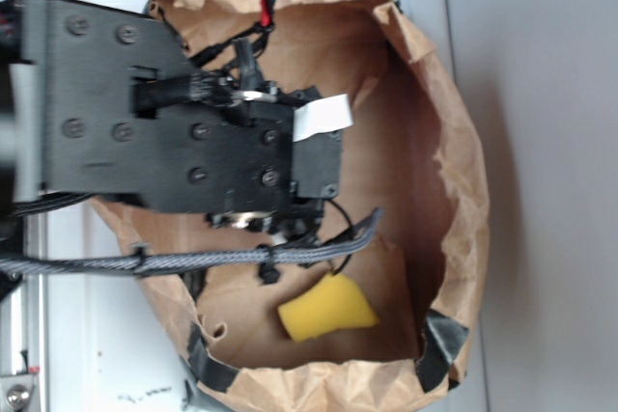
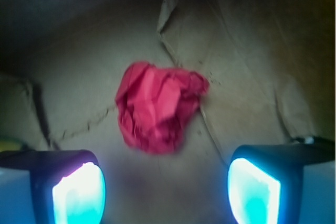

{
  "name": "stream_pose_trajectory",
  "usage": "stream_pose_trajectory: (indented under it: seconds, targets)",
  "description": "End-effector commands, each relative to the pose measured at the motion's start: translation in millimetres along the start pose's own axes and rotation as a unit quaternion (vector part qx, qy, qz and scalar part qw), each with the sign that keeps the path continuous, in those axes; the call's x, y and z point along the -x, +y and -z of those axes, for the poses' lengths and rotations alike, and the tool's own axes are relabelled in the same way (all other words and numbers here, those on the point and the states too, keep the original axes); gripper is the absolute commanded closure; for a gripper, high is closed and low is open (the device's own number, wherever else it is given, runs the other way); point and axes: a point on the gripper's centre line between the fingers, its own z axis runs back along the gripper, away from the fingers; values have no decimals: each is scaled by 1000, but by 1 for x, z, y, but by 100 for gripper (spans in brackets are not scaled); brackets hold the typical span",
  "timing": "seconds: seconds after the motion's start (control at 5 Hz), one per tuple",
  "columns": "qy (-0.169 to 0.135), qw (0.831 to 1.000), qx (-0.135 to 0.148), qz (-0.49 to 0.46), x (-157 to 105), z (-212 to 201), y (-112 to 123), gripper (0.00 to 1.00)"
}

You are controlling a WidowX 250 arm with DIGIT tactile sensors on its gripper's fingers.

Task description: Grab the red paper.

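Wrist view, nearest first: my gripper has its two pads at the bottom corners of the frame, the left pad and the right pad both glowing cyan-white. They stand well apart with nothing between them, so the jaws are released and empty.

Just beyond the pads, in the centre of the frame, lies the red paper, a crumpled ball resting on the creased brown floor of the paper bag. It sits between the lines of the two pads but ahead of them, and a little nearer the left pad than the right. No contact yet.

Further back the bag wall rises into shadow at the top of the frame.

Exterior view: my arm and wrist housing fill the upper left and middle, reaching into the open bag, whose torn rim curves along the right side. The red paper is hidden under the housing here. A yellow foam wedge lies on the bag floor in the lower middle, clear of my tool. A sleeved cable bundle crosses below the housing.

Status, as I judge it: approach into the bag and rough alignment over the target are done. Left to do: descend until the pads flank the ball, trim slightly toward frame left to centre it, close, then lift out. Grasp not begun.
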Motion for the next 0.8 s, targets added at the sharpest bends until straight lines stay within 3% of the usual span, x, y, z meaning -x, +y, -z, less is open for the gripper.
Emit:
stream_pose_trajectory:
  seconds: [0.0,0.6]
  targets:
    - [-15,999,32,0,-21,4,6,0]
    - [-41,999,17,-26,-21,27,2,0]
